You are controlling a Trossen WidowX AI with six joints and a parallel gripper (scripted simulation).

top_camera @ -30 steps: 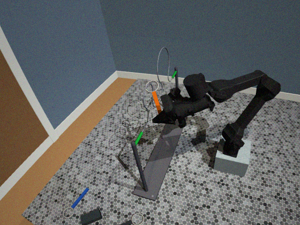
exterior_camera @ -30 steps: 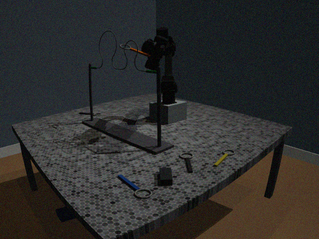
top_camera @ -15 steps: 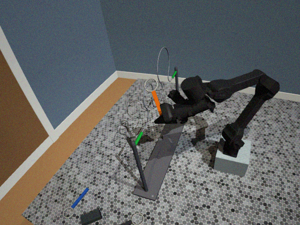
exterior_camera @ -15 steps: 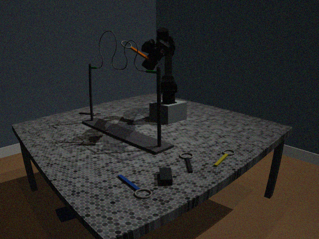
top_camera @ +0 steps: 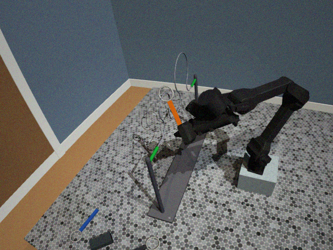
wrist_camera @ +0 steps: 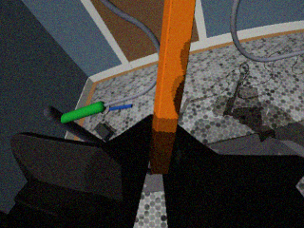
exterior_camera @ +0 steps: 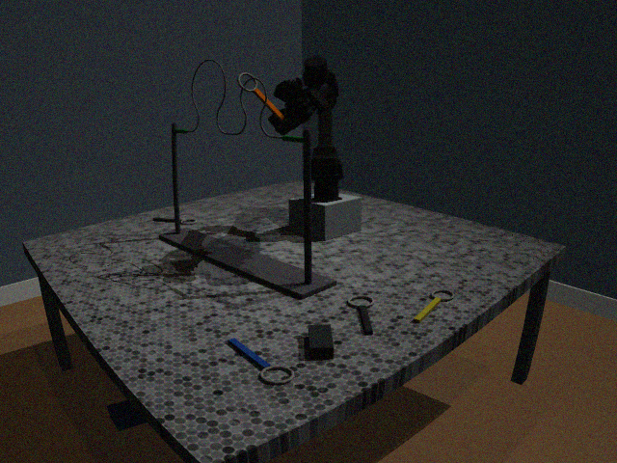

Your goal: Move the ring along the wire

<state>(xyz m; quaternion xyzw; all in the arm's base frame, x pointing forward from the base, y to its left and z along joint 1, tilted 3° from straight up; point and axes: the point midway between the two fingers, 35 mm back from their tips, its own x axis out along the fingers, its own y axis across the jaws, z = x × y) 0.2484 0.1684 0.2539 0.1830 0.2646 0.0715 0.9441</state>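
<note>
My gripper (top_camera: 182, 128) (exterior_camera: 277, 122) (wrist_camera: 158, 121) is shut on the lower end of the orange handle (top_camera: 174, 112) (exterior_camera: 269, 105) (wrist_camera: 174, 57). The handle slants up to the pale ring (top_camera: 165, 92) (exterior_camera: 247, 81), which sits around the thin grey wire (top_camera: 180, 60) (exterior_camera: 206, 74) near the top of a loop, about midway along. The near post (top_camera: 154, 185) (exterior_camera: 307, 209) carries a green wire part (top_camera: 154, 153) (exterior_camera: 292, 138) (wrist_camera: 83, 113) below and in front of the gripper. The far post (top_camera: 195, 88) (exterior_camera: 174, 179) carries the other green part (top_camera: 193, 82) (exterior_camera: 183, 130). Whether the ring touches the wire I cannot tell.
The posts stand on a dark base plate (top_camera: 177, 177) (exterior_camera: 239, 263). The arm's pale base block (top_camera: 258, 180) (exterior_camera: 334, 216) stands to the right. Near the table's front edge lie a blue-handled ring (top_camera: 83, 226) (exterior_camera: 261, 361), a dark block (top_camera: 100, 240) (exterior_camera: 318, 340), a dark-handled ring (exterior_camera: 362, 311) and a yellow-handled ring (exterior_camera: 431, 305).
</note>
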